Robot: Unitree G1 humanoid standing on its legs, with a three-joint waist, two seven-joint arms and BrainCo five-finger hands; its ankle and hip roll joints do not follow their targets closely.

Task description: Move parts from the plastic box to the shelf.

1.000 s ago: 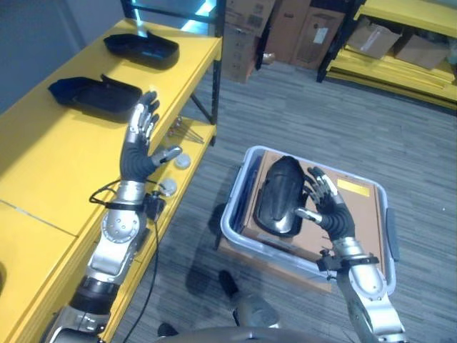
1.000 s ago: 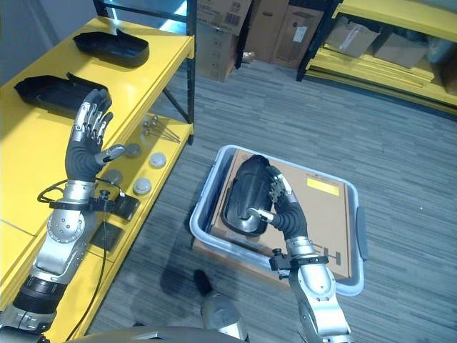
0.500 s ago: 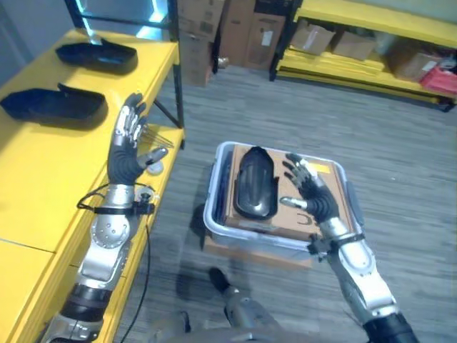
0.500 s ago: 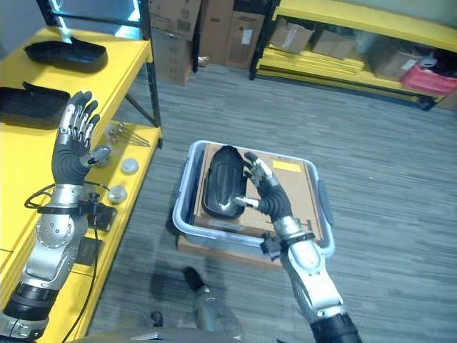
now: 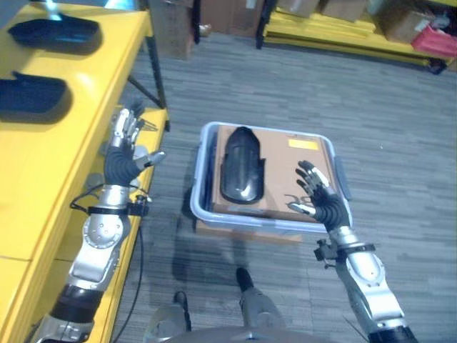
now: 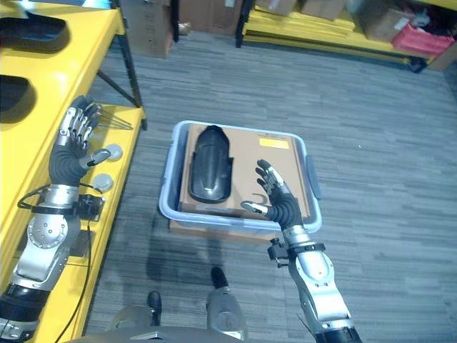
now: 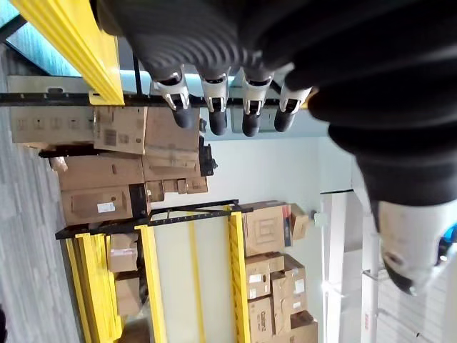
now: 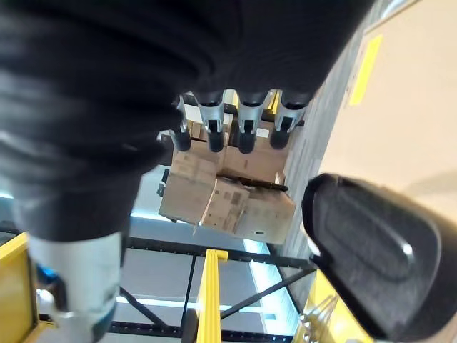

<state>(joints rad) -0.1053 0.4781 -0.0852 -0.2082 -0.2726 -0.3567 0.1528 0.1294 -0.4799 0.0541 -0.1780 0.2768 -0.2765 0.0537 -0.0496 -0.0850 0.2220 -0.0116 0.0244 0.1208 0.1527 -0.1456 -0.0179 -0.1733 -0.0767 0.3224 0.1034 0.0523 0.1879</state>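
A long black moulded part [image 5: 240, 166] lies on a brown cardboard sheet [image 5: 303, 168] inside the grey plastic box [image 5: 203, 146] on the floor. My right hand [image 5: 323, 204] hovers open over the box's near right corner, fingers spread, apart from the part and holding nothing. The right wrist view has the part [image 8: 378, 264] past the straight fingers [image 8: 243, 121]. My left hand [image 5: 123, 151] is raised open beside the yellow shelf [image 5: 50, 171], empty. Two more black parts [image 5: 53, 32] [image 5: 28, 96] rest on the shelf top.
Small round discs [image 6: 107, 152] and some screws lie on the shelf's lower level by my left hand. A flat cardboard piece [image 5: 246, 233] sits under the box. Yellow racks with cardboard boxes [image 5: 321, 11] line the far side across open grey floor.
My right hand has come off the black part and drawn back to the box's near right corner. The part stays in the box. The camera has shifted; the left hand stays raised.
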